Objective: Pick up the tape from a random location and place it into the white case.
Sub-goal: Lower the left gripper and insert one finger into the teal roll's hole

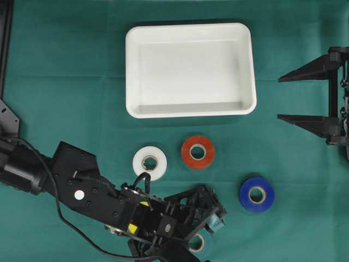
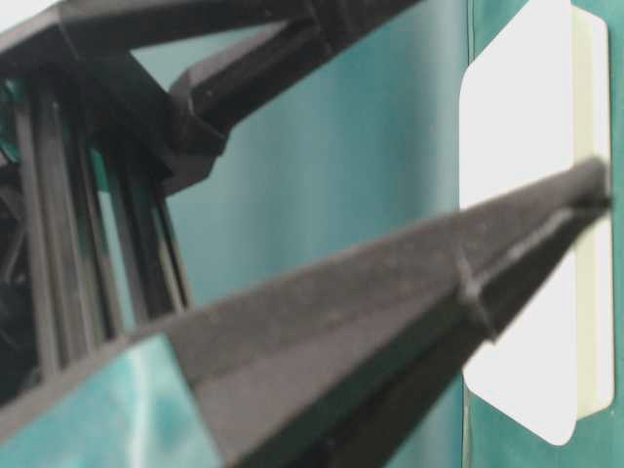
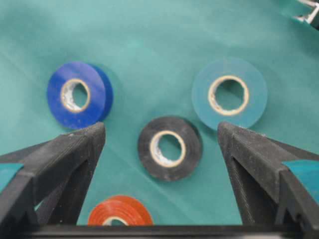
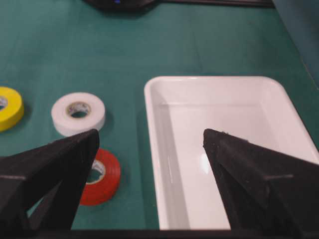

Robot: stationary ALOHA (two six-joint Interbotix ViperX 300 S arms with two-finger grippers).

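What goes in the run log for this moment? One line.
left gripper: open above black tape roll | right gripper: open, idle | white case: empty

Your table is covered in green cloth. On it lie the shallow white plastic case toward the far edge, and white, red, blue, black, pale teal and yellow tape rolls.

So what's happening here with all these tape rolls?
The left end effector hangs open over a black tape roll, with teal, blue and red rolls nearby. None is picked up yet. The white case has no tape in it, and the right end effector sits open off to the side, holding nothing.
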